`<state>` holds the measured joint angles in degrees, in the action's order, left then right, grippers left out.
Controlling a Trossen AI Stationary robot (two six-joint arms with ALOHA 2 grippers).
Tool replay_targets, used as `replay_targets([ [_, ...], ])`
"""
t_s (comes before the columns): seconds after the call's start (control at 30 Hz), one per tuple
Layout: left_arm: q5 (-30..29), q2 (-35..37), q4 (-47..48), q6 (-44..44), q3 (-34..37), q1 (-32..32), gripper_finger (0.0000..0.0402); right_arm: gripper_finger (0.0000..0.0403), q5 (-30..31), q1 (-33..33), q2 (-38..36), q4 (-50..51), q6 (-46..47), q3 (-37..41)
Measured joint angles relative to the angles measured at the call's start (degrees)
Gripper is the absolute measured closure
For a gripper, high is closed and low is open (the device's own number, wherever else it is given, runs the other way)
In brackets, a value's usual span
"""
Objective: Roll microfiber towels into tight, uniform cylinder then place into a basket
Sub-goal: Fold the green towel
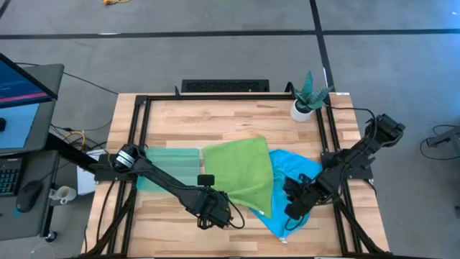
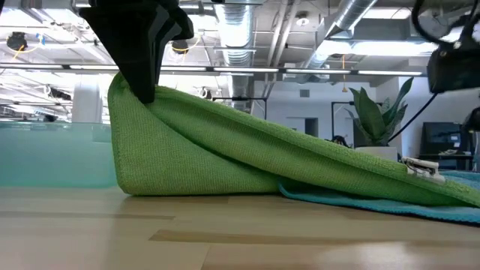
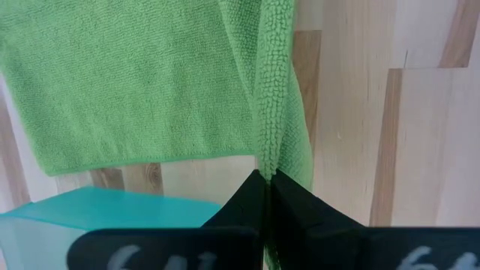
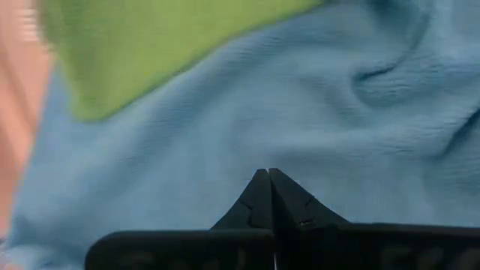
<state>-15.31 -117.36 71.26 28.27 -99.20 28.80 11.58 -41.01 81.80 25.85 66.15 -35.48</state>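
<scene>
- Left hand (image 1: pixel 213 214) – near the desk's (image 1: pixel 237 115) front edge, at the green towel's (image 1: pixel 241 173) front-left corner. Fingers (image 3: pixel 247 202) pressed together on the towel's hem; in the low view that corner is lifted off the wood, cloth sloping down from it like a tent.
- Right hand (image 1: pixel 295 208) – over the blue towel (image 1: pixel 291 167), front-right part of the desk. Fingers (image 4: pixel 259 199) fully closed, tips meeting; wrist view shows blue cloth right under the tips, but can't tell whether any fold is caught btwn them.
- Green towel: mid-desk, spread mostly flat apart from the raised corner; its right side overlaps the blue one.
- Blue towel: crumpled, right of the green, partly beneath it; a strip runs toward the front edge.
- Basket (image 1: pixel 169 167): translucent teal, on the desk just left of the green towel, nothing visible inside.
- Potted plant (image 1: pixel 307 97) at the back-right corner, well apart from the towels.
</scene>
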Motion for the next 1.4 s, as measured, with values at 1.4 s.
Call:
replay_targets([
  [1.4, 3.8, 0.0, 2.7, -0.2, 0.0, 0.3, 0.0401, 0.0391, 18.3, 16.9, -8.8, 13.2, -4.2, -0.2],
])
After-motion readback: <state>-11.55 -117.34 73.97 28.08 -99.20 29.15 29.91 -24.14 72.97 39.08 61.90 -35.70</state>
